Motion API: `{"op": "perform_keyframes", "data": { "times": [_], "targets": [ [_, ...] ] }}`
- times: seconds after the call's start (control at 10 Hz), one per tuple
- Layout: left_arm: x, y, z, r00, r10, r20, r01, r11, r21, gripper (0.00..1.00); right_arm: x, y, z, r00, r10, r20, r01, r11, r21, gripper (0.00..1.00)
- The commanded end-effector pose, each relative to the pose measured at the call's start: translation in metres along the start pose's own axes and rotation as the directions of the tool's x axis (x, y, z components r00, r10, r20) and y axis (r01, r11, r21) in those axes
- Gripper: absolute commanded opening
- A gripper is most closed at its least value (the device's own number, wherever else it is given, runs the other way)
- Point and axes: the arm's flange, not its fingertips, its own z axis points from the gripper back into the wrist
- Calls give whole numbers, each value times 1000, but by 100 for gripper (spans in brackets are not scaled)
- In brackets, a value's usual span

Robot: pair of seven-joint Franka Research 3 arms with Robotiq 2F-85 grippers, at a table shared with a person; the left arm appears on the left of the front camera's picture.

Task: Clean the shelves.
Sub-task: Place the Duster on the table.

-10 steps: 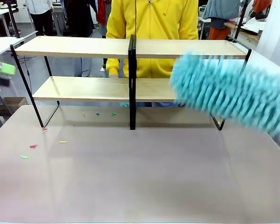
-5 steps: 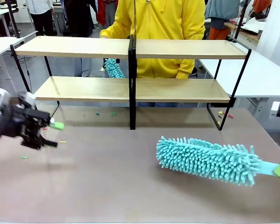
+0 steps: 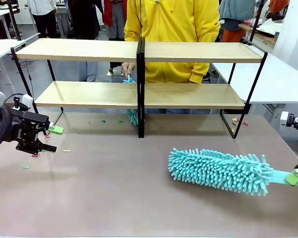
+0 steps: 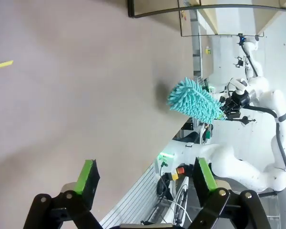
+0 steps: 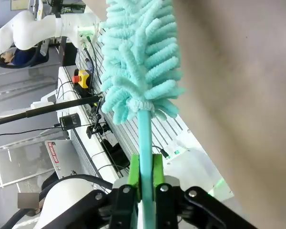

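the right gripper (image 5: 145,183) is clamped on the thin handle of a turquoise duster (image 3: 219,170), the green pads pressed flat against either side of the stem in its wrist view. in the front view that gripper (image 3: 294,177) sits at the right edge of the table (image 3: 114,198), and the fluffy head is stretched leftward from it, low over the tabletop or resting on it; which of the two cannot be told. the left gripper (image 4: 145,177) is spread wide with nothing between its pads; in the front view it (image 3: 52,139) is seen low at the left edge, near the left foot of the shelves (image 3: 139,74).

the shelves stand across the far half of the table, two tiers of pale boards on a black frame, well apart from the duster head. behind them a person in yellow is working a second small duster (image 3: 131,115) at the centre post, a hand (image 3: 127,69) gripping its top above the lower board.

the boards look bare and free of visible debris. small coloured scraps (image 3: 36,155) are scattered on the table near the frame's left foot, with a few more under the lower tier and by the right foot. as a judgement, the tool is in hand but is not at the shelves, so the robot's wiping of both tiers is likely done and the duster is being put down, though the scraps remain.
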Motion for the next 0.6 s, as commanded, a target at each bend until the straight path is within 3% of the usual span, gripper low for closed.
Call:
{"op": "perform_keyframes", "data": {
  "times": [0.0, 0.1, 0.2, 0.3, 0.4, 0.5],
  "targets": [
    [-3, -3, -6, 1000, 12, 1, -11, 1000, -23, 100, 8, -2, 4, 1000, -21, -12, 21, 1000, -12, 12],
    [-3, -3, -6, 1000, 12, 1, -11, 1000, -23, 100, 8, -5, 7, 999, -37, 5, 37, 999, -23, 71],
    [-3, -3, -6, 1000, 12, 1, -11, 1000, -23, 100, 6, -7, 14, 998, -53, 38, 54, 998, -26, 71],
    [-3, -3, -6, 1000, 12, 1, -11, 1000, -23, 100, 5, -11, 23, 991, -89, 100, 95, 994, -58, 100],
    [-3, -3, -6, 1000, 12, 1, -11, 1000, -23, 100, 1, -15, 37, 965, -116, 236, 144, 984, -105, 75],
    [-3, -3, -6, 1000, 12, 1, -11, 1000, -23, 100, -8, -14, 59, 886, -116, 449, 184, 977, -109, 100]
  ]
}}
